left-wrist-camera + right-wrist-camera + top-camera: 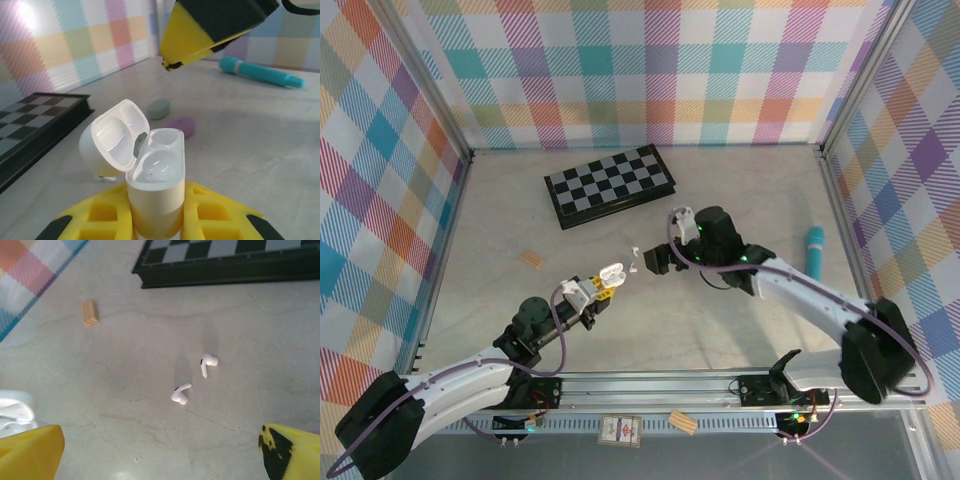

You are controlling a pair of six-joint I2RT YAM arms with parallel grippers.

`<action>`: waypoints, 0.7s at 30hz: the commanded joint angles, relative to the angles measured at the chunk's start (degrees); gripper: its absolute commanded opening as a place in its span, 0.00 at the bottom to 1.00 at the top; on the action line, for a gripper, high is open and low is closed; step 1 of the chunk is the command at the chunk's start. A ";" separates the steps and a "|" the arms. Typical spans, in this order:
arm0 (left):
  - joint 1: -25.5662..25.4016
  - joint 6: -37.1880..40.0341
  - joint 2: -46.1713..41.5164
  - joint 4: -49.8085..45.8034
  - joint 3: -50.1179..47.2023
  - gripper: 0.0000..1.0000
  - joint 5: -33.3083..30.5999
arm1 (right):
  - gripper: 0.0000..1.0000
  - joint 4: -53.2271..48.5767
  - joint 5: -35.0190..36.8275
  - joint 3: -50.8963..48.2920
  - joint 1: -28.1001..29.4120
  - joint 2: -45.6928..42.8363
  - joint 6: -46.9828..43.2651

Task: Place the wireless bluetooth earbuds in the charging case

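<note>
- On the worktop [100, 390], on the near side of the chessboard [225, 260], two white earbuds [181, 394] lie near each other but apart, each on its side.
- The right fingers [30, 450] stand wide apart above them, holding nothing.
- The left fingers [100, 220] are clamped on the white charging case [155, 190], held upright with its lid swung open and both wells empty.
- The step in hand looks to be picking up one earbud.
- To do it well, centre the right fingers over a single bud and turn the wrist so they close across its body, not along the stem.
- Descend almost to the surface and close gently, since the glossy shell may squirt out.
- Hold the case steady, opening upward.
</note>
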 commanded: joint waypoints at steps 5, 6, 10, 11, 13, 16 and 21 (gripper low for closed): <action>1.53 -2.66 -7.40 1.38 -2.05 0.09 -14.54 | 0.90 -12.30 5.11 15.80 0.02 15.95 2.54; 1.73 -2.83 -8.78 0.06 -2.07 0.09 -14.64 | 0.88 -14.15 5.31 18.11 0.06 18.55 2.28; 1.93 -2.40 -13.89 -4.27 -2.05 0.10 -14.50 | 0.75 -20.26 5.39 26.08 0.75 27.55 1.51; 1.93 -2.38 -15.31 -5.44 -2.07 0.10 -14.68 | 0.71 -21.46 5.18 27.78 0.99 29.61 1.60; 2.01 -2.18 -18.13 -7.87 -2.05 0.10 -14.93 | 0.65 -22.53 3.97 30.00 1.37 32.83 1.91; 2.01 -2.06 -22.01 -11.40 -2.03 0.10 -15.13 | 0.59 -23.91 1.64 32.77 1.73 36.85 2.43; 2.01 -2.07 -24.78 -14.01 -1.98 0.10 -14.59 | 0.57 -23.85 -5.22 34.82 1.82 41.24 3.35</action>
